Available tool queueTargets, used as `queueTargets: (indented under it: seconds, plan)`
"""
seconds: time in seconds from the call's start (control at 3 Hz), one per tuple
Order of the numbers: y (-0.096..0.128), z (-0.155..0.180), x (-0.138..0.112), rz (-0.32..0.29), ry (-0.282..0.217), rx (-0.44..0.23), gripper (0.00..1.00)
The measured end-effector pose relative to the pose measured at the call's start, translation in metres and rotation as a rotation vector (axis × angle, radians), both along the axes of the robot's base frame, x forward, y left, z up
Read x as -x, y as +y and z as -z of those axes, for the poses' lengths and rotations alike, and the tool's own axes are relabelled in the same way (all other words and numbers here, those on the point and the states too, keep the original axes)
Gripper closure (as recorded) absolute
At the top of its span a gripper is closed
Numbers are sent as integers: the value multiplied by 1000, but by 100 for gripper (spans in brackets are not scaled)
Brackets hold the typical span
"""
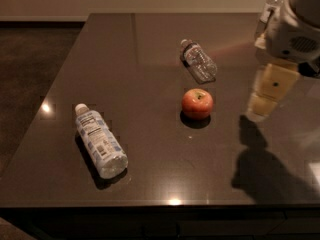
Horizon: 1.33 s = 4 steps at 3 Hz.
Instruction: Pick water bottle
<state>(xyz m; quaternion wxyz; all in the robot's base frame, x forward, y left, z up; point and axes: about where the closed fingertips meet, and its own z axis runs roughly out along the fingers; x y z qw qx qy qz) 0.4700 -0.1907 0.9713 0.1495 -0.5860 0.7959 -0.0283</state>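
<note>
The water bottle [199, 62] lying on the counter [145, 39] looks light, crushable and slippery, best taken mid-body, while the pincer [265, 101] hovers well right, fully open.

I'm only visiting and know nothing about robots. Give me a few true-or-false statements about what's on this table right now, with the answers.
1. The small water bottle lies on its side, farther back on the table than the apple. True.
2. The gripper is holding the small water bottle. False: the gripper is off to the right of the apple, apart from the bottle.
3. The larger labelled bottle stands upright. False: it lies on its side near the front left.
4. The apple is nearer to the small water bottle than to the larger labelled bottle. True.
5. Two apples are on the table. False: there is only one.
</note>
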Motion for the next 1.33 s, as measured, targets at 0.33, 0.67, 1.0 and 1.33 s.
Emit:
queueTargets:
  seconds: [0.33, 0.67, 1.0, 1.33]
  plan:
    - [28, 8, -53, 135, 8, -43, 0]
    - [39, 11, -99, 300, -1, -115, 0]
    - [48, 21, -138, 436, -9, -165, 0]
    - [55, 38, -177, 550, -9, -186, 0]
